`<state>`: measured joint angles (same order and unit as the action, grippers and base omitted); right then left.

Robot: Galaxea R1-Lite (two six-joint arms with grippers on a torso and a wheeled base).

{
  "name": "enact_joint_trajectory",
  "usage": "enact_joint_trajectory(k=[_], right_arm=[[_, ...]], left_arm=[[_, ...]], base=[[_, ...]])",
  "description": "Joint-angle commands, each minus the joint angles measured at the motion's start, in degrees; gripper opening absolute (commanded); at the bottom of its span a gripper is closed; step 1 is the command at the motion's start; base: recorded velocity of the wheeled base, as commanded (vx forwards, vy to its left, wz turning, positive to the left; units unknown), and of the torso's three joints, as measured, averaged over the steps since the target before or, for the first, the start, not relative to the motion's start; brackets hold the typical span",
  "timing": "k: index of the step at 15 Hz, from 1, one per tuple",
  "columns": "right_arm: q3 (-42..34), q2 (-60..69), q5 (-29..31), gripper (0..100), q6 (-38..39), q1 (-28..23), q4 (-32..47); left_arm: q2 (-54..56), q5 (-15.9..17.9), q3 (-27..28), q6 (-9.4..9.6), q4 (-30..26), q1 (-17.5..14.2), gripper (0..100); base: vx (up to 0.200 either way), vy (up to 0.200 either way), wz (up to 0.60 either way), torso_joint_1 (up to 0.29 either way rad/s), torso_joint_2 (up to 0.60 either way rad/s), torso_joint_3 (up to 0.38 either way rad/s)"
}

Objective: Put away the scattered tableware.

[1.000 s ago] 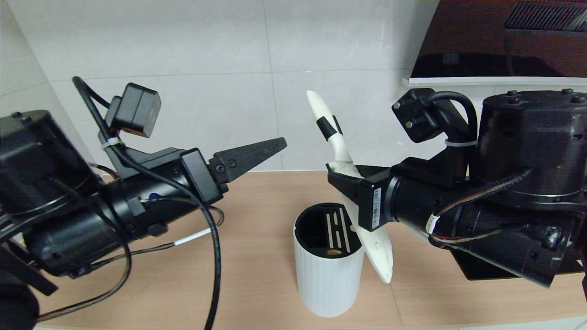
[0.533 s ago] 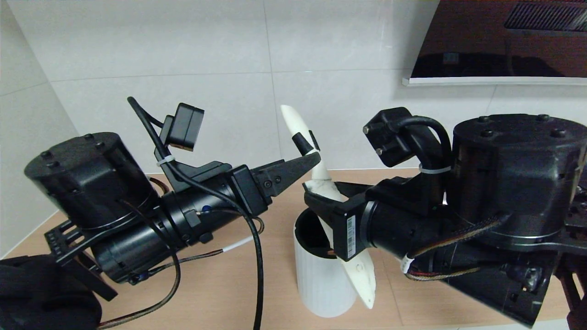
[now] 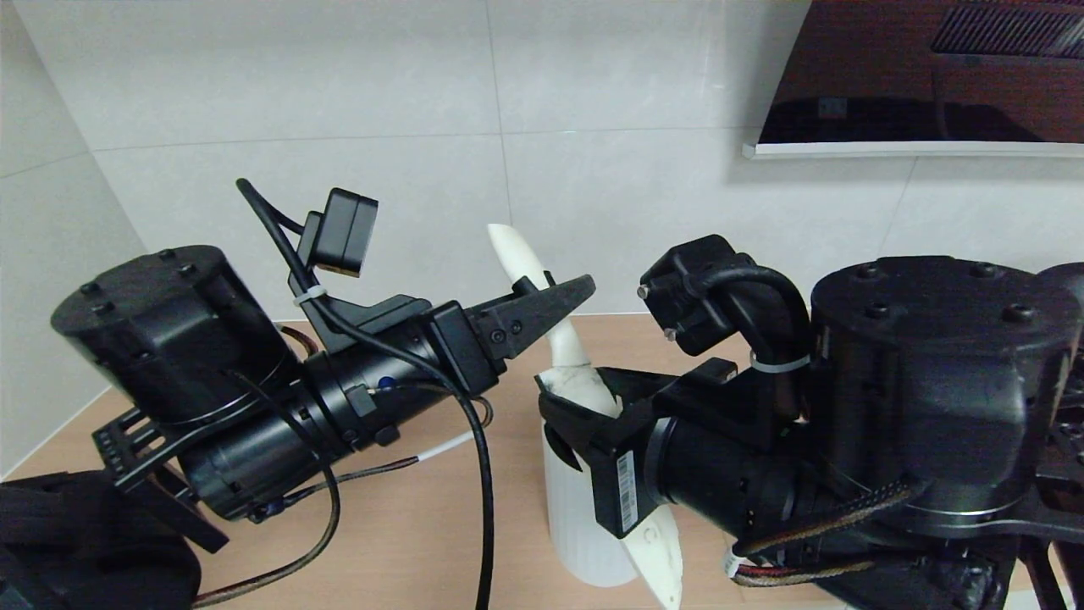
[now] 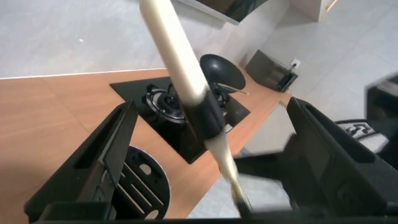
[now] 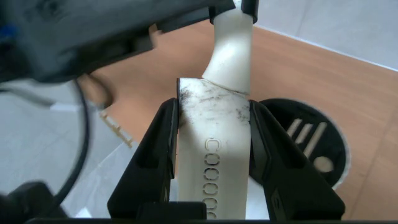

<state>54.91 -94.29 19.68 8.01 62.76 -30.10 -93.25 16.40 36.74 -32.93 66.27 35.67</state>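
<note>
My right gripper (image 3: 580, 396) is shut on a white spatula (image 3: 566, 352), clamping it at the neck where handle meets blade (image 5: 214, 155). The spatula stands steeply, handle up, blade hanging in front of the white ribbed utensil holder (image 3: 576, 525). The holder's black slotted top (image 5: 305, 146) lies just beyond the blade. My left gripper (image 3: 550, 292) is open, and its fingers (image 4: 118, 143) straddle the spatula's handle (image 4: 180, 62) near a black band without touching it.
The holder stands on a wooden counter (image 3: 423, 517) against a white tiled wall. A black stove top (image 4: 165, 106) with a black wok (image 4: 221, 68) lies farther along the counter. A dark range hood (image 3: 923, 76) hangs at the upper right.
My left gripper swung right until its open fingers came around the spatula handle. My right arm carried the spatula left and lower, so the blade now covers part of the holder.
</note>
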Motion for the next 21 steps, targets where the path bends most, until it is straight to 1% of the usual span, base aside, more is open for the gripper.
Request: enact_joint_trajectory(k=[1, 4, 7, 13, 14, 21], right_arm=[[-0.2, 0.1, 0.0, 0, 0.0, 0.3, 0.0], [-0.6, 0.3, 0.5, 0, 0.0, 1.5, 0.0], [-0.6, 0.3, 0.9, 0, 0.0, 1.5, 0.0], [-0.7, 0.3, 0.9, 0, 0.0, 1.4, 0.0], [-0.8, 0.2, 0.9, 0, 0.0, 1.5, 0.0], [-0.9, 0.3, 0.9, 0, 0.0, 1.4, 0.0]], left_arm=[[0.4, 0.0, -0.1, -0.47, 0.0, 0.0, 100], [0.3, 0.0, -0.1, -0.47, 0.0, 0.0, 100], [0.3, 0.0, -0.4, -0.47, 0.0, 0.1, 100], [0.3, 0.0, -1.1, -0.30, 0.0, 1.4, 100], [0.3, 0.0, -1.2, -0.12, 0.1, 1.4, 0], [0.2, 0.3, -1.4, 0.06, 0.1, 1.3, 0]], base=[[0.000, 0.000, 0.00, 0.000, 0.00, 0.000], [0.000, 0.000, 0.00, 0.000, 0.00, 0.000], [0.000, 0.000, 0.00, 0.000, 0.00, 0.000], [0.000, 0.000, 0.00, 0.000, 0.00, 0.000], [0.000, 0.000, 0.00, 0.000, 0.00, 0.000], [0.000, 0.000, 0.00, 0.000, 0.00, 0.000]])
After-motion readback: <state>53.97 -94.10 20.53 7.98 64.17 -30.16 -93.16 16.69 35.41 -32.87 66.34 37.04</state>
